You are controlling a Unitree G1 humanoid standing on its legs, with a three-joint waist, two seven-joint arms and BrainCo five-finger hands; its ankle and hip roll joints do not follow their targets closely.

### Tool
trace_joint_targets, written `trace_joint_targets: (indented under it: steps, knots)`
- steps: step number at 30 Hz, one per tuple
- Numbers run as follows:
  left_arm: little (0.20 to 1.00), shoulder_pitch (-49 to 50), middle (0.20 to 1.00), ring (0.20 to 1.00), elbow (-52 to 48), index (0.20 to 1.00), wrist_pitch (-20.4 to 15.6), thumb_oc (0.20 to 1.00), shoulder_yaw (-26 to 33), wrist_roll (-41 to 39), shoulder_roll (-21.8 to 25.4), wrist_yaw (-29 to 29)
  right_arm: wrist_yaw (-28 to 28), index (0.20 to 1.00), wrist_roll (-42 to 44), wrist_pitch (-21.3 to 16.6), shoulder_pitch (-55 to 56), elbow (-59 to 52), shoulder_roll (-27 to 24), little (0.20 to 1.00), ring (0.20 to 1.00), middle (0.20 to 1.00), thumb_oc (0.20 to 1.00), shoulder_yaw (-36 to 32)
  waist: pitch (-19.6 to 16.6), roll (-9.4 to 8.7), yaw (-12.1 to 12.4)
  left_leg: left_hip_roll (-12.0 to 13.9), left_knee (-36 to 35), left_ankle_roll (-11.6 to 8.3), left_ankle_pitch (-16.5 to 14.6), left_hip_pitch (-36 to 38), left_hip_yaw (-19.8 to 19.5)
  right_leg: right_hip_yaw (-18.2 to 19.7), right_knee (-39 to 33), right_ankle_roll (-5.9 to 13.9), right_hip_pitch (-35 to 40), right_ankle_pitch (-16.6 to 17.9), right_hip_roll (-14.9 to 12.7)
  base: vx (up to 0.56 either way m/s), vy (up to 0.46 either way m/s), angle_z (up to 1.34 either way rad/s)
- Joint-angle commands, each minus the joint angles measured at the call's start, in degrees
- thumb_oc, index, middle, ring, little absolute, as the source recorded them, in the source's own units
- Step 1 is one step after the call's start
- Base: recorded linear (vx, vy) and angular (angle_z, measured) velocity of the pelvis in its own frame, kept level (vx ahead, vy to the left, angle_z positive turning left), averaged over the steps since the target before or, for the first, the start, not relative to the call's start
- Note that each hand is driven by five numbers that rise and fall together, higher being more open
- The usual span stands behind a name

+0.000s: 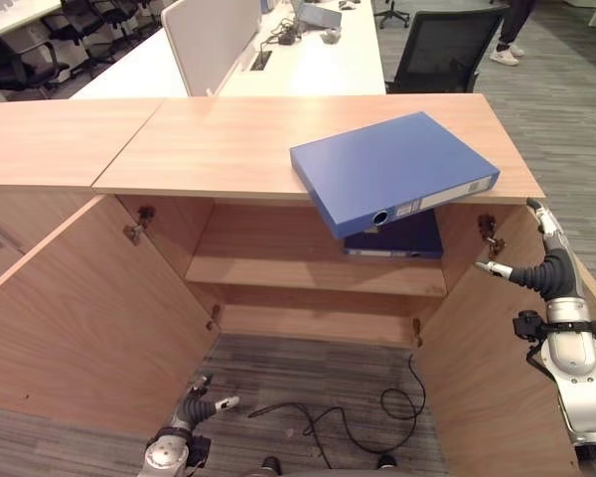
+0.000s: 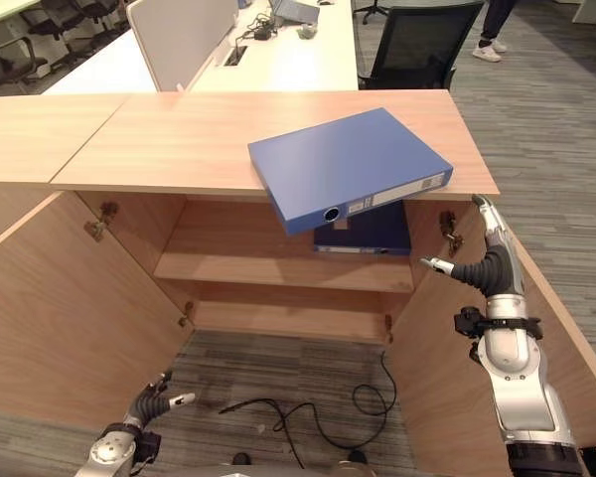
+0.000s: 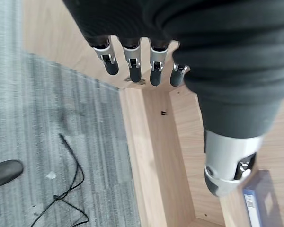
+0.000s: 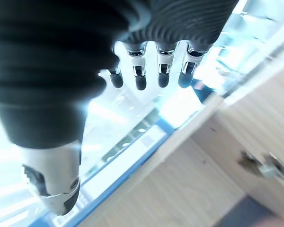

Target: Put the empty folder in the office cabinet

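Right wrist view shows the right hand (image 4: 151,61) with its fingers straight and holding nothing, though the bright light there makes it hard to be sure. In the right eye view that hand (image 2: 487,260) is at the right middle of the frame, up by the open wooden cabinet door (image 2: 477,388). The left hand (image 1: 201,403) is low at the bottom left, fingers loose and empty, over the grey carpet floor (image 1: 308,373).

The flat blue plastic folder (image 1: 392,164) lies on the light wooden cabinet top (image 1: 209,149), right of the middle, with one corner sticking out past the front edge. Below it, a darker blue folder (image 1: 397,238) lies on the wooden shelf (image 1: 278,273).

A good way is probably to lift the right hand to the sticking-out corner, pinch it top and bottom, keep it flat, then slide it onto the shelf.
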Motion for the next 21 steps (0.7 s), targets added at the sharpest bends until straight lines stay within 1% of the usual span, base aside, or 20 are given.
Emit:
trace_joint_targets:
  steps: [1, 4, 5, 7, 8, 9, 10, 11, 13, 14, 17, 18, 19, 21]
  knots:
    - [1.0, -2.87, 1.0, 1.0, -0.69, 1.0, -3.37, 1.0, -1.01, 1.51, 3.5, 1.71, -7.81, 1.0, -13.69, -1.7, -4.14, -4.64, -7.18, 1.0, 1.0, 1.0, 1.0, -0.57, 1.11, -2.02, 1.64, 3.04, 6.25, -1.51, -4.6, -1.88, -2.56, 1.06, 10.59, 1.3, -2.83, -6.69, -1.12, -0.03, -0.009, -0.01]
    - [1.0, -3.25, 1.0, 1.0, -0.52, 1.0, -3.85, 1.0, -2.34, 1.82, 4.25, 2.67, -11.34, 1.0, -20.54, -0.38, -6.39, -5.28, -11.94, 1.0, 1.0, 1.0, 1.0, 0.15, 2.13, -2.3, 1.82, 3.13, 9.35, -1.54, -5.4, -3.86, -3.0, 1.29, 13.36, 1.25, -4.54, -7.6, -1.26, -0.05, -0.009, 0.0]
    - [1.0, -3.31, 1.0, 1.0, -0.49, 1.0, -3.86, 1.0, -2.35, 1.82, 4.15, 2.71, -11.52, 1.0, -20.67, -0.37, -6.58, -5.09, -12.02, 1.0, 1.0, 1.0, 1.0, 0.31, 2.13, -2.23, 1.79, 3.13, 9.64, -1.53, -5.54, -4.07, -3.03, 1.32, 13.6, 1.24, -4.73, -7.72, -1.3, -0.04, -0.008, -0.01]
    - [1.0, -3.43, 1.0, 1.0, -0.63, 1.0, -4.19, 1.0, -3.48, 1.97, 4.77, 3.2, -13.02, 1.0, -25.04, 0.88, -7.52, -4.6, -15.46, 1.0, 1.0, 1.0, 1.0, 1.35, 2.8, -2.48, 1.99, 3.16, 11.52, -1.65, -6.0, -5.28, -3.21, 1.22, 15.4, 1.11, -5.77, -8.28, -1.48, -0.06, -0.013, 0.01]
    - [1.0, -3.84, 1.0, 1.0, -0.65, 1.0, -4.26, 1.0, -4.56, 2.19, 5.11, 3.71, -14.4, 1.0, -28.71, 2.02, -9.35, -3.65, -18.28, 1.0, 1.0, 1.0, 1.0, 3.09, 3.45, -2.59, 2.25, 3.19, 13.48, -1.79, -6.51, -6.56, -3.43, 1.27, 17.19, 1.04, -6.89, -8.76, -1.71, -0.07, -0.013, 0.04]
    - [1.0, -3.88, 1.0, 1.0, -0.6, 1.0, -4.27, 1.0, -4.45, 2.19, 4.98, 3.75, -14.66, 1.0, -28.83, 2.03, -9.88, -3.25, -18.39, 1.0, 1.0, 1.0, 1.0, 3.57, 3.4, -2.53, 2.1, 3.19, 13.84, -1.78, -6.68, -6.89, -3.46, 1.31, 17.49, 1.04, -7.19, -8.9, -1.74, -0.09, -0.026, 0.06]
    - [1.0, -4.58, 1.0, 1.0, -0.49, 1.0, -4.41, 1.0, -5.8, 2.14, 5.51, 4.48, -15.58, 1.0, -32.6, 3.29, -12.88, -2.32, -21.45, 1.0, 1.0, 1.0, 1.0, 7.37, 4.04, -2.76, 2.65, 3.37, 15.43, -1.99, -6.91, -8.29, -3.89, 1.15, 18.8, 0.92, -8.27, -9.31, -1.89, -0.05, -0.017, 0.07]
    - [1.0, -4.57, 1.0, 1.0, -0.46, 1.0, -4.43, 1.0, -5.65, 2.13, 5.41, 4.5, -15.72, 1.0, -32.67, 3.32, -13.46, -1.98, -21.51, 1.0, 1.0, 1.0, 1.0, 7.91, 4.02, -2.73, 2.46, 3.38, 15.57, -1.99, -6.97, -8.43, -3.92, 1.16, 18.93, 0.91, -8.39, -9.36, -1.9, -0.05, -0.019, 0.06]
    - [1.0, -4.79, 1.0, 1.0, -0.6, 1.0, -4.6, 1.0, -6.46, 1.94, 5.84, 4.78, -15.46, 1.0, -34.67, 3.46, -15.27, -1.6, -23.62, 1.0, 1.0, 1.0, 1.0, 10.79, 4.02, -2.89, 2.91, 3.51, 15.76, -2.03, -7.07, -8.75, -4.08, 0.91, 19.24, 0.9, -8.56, -9.57, -1.97, -0.01, -0.008, 0.03]
    - [1.0, -4.75, 1.0, 1.0, -0.59, 1.0, -4.6, 1.0, -6.36, 1.92, 5.77, 4.8, -15.54, 1.0, -34.71, 3.48, -15.68, -1.37, -23.65, 1.0, 1.0, 1.0, 1.0, 11.19, 4.0, -2.85, 2.8, 3.52, 15.76, -2.04, -7.07, -8.77, -4.08, 0.92, 19.25, 0.9, -8.59, -9.58, -1.96, 0.0, -0.014, 0.04]
    - [1.0, -4.81, 1.0, 1.0, -1.11, 1.0, -4.75, 1.0, -7.29, 1.42, 6.26, 5.16, -15.11, 1.0, -37.1, 3.49, -19.65, -0.32, -26.29, 1.0, 1.0, 1.0, 1.0, 17.15, 3.8, -3.11, 3.34, 3.68, 15.2, -2.2, -6.9, -8.58, -4.29, 0.58, 19.28, 1.0, -8.45, -9.56, -2.03, 0.01, -0.009, 0.06]
    - [1.0, -4.77, 1.0, 1.0, -1.18, 1.0, -4.74, 1.0, -7.45, 1.31, 6.36, 5.22, -15.04, 1.0, -37.23, 3.4, -20.94, 0.14, -26.66, 1.0, 1.0, 1.0, 1.0, 18.71, 3.76, -3.14, 3.42, 3.69, 15.17, -2.26, -6.86, -8.54, -4.32, 0.52, 19.3, 1.01, -8.44, -9.59, -2.03, -0.01, -0.014, 0.03]
    - [1.0, -4.69, 1.0, 1.0, -1.3, 1.0, -4.81, 1.0, -7.68, 1.05, 6.62, 5.57, -14.9, 1.0, -37.72, 3.52, -24.81, 1.59, -27.18, 1.0, 1.0, 1.0, 1.0, 23.26, 3.78, -3.18, 3.58, 3.89, 15.62, -2.39, -7.0, -8.67, -4.43, 0.51, 19.96, 0.91, -8.56, -9.94, -2.09, 0.0, 0.0, 0.0]
    - [1.0, -4.68, 1.0, 1.0, -1.46, 1.0, -4.75, 1.0, -7.72, 0.79, 6.9, 5.92, -14.67, 1.0, -37.53, 3.56, -27.41, 2.38, -27.0, 1.0, 1.0, 1.0, 1.0, 25.98, 4.17, -3.2, 3.89, 4.02, 16.91, -2.4, -7.28, -9.25, -4.78, 0.4, 21.15, 0.71, -8.8, -10.54, -2.11, -0.03, -0.009, 0.03]
